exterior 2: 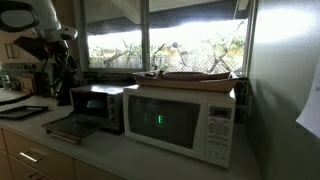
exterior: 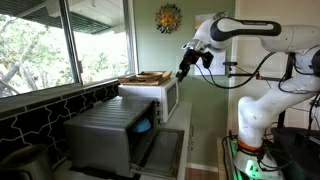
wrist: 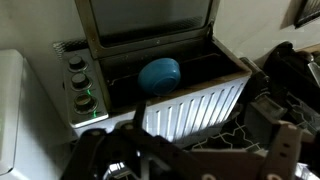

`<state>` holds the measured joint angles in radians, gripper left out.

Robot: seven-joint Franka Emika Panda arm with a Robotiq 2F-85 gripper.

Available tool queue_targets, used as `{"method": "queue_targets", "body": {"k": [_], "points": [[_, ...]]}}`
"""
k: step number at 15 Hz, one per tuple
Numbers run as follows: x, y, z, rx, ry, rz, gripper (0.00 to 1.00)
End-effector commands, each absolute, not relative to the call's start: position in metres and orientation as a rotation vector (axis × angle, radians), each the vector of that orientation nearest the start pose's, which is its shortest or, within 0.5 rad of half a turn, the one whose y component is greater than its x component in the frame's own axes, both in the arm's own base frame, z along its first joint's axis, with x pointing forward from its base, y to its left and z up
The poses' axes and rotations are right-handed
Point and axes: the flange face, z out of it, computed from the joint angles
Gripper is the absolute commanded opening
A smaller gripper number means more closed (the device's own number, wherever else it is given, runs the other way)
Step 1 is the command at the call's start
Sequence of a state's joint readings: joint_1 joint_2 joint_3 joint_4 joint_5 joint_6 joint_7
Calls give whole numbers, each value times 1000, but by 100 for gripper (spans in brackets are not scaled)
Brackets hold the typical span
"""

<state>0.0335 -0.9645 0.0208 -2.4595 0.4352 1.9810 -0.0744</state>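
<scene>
From right: the microwave (wrist: pixel 15 110), then the toaster oven (wrist: pixel 75 85), door open, with the blue bowl (wrist: pixel 160 72) inside. Our gripper (wrist: pixel 190 160) hovers above, jaws apart and empty. We judge a steep entry could strike the oven roof or push the bowl rearward

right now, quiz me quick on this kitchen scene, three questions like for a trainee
1. What lies inside the toaster oven? A) red mug B) blue bowl C) nothing
2. True or false: the oven's door is shut.
3. Is the gripper open or shut?
Key: 1 B; 2 false; 3 open.
</scene>
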Motion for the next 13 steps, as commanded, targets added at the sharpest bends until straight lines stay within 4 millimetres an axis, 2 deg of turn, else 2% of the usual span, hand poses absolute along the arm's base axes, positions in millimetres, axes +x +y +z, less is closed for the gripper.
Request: {"method": "queue_targets", "body": {"k": [1,4,13], "points": [[284,44,653,-2663,-65,-686,100],[275,43,663,-2668,-69,-720,100],[275,43,663,-2671,-68,-720,100]]}}
